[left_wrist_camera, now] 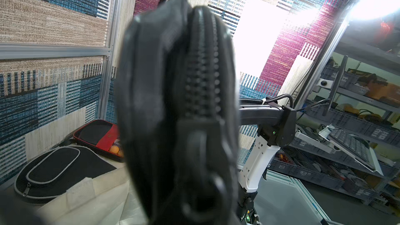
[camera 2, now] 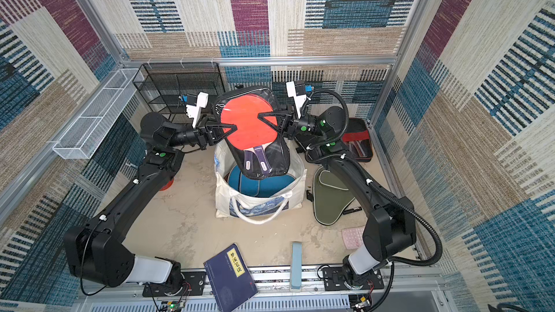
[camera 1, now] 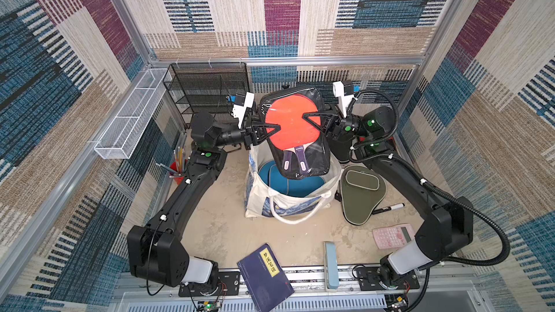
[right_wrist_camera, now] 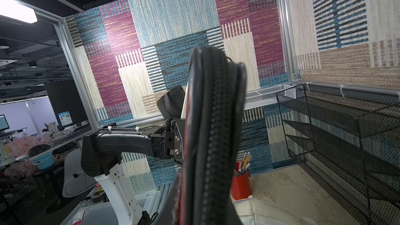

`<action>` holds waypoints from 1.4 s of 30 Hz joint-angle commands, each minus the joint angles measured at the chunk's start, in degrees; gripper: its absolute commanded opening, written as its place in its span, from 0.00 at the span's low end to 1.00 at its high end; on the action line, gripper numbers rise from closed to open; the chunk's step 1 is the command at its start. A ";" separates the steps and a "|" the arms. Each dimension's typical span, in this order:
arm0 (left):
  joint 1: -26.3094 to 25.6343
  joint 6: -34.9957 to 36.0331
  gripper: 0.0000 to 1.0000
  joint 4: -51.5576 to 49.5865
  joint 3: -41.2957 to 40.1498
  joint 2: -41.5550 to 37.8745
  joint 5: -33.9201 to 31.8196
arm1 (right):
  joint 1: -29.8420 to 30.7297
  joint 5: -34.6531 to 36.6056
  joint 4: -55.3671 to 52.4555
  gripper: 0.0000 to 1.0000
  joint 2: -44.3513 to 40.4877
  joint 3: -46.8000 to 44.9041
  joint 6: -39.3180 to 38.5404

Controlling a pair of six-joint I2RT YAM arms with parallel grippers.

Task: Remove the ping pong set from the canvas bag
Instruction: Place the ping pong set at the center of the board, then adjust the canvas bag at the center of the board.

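The step in hand is lifting out the black paddle case (camera 1: 315,157). It hangs tilted over the mouth of the canvas bag (camera 1: 258,196), near the middle of the bench (camera 1: 216,229), with the left gripper (camera 1: 277,129) pinching one side edge and the right gripper (camera 1: 304,115) pinching the opposite one. Next, I think, the right gripper must let go and the left arm alone carry it past the rim and lay it at the back left, beside the wire rack; a blue cover (camera 1: 297,189) waits inside the bag.
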 commanded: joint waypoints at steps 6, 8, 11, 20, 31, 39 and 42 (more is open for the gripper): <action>6.86 25.41 0.00 -43.79 22.59 -1.30 -16.22 | -0.53 22.75 -42.14 0.99 -5.03 9.48 -33.63; 8.10 31.90 0.00 -57.69 33.23 2.68 -20.42 | -0.76 28.81 -48.29 0.99 -5.18 9.91 -37.83; 9.31 37.46 0.00 -70.88 47.14 10.03 -24.67 | -0.97 36.95 -54.50 0.99 -4.93 9.97 -41.90; 10.32 47.71 0.00 -93.84 78.12 31.72 -39.58 | -1.29 43.39 -63.21 0.99 -0.31 9.35 -45.55; 13.24 49.09 0.00 -94.36 61.94 30.32 -41.20 | -1.37 43.46 -65.69 0.79 2.48 5.60 -46.48; 13.19 46.20 0.00 -90.47 51.75 32.83 -36.15 | -1.37 40.29 -66.66 0.45 1.54 3.42 -46.16; 13.10 44.30 0.00 -86.78 48.66 33.76 -32.07 | -1.41 38.98 -66.63 0.18 0.48 2.27 -45.60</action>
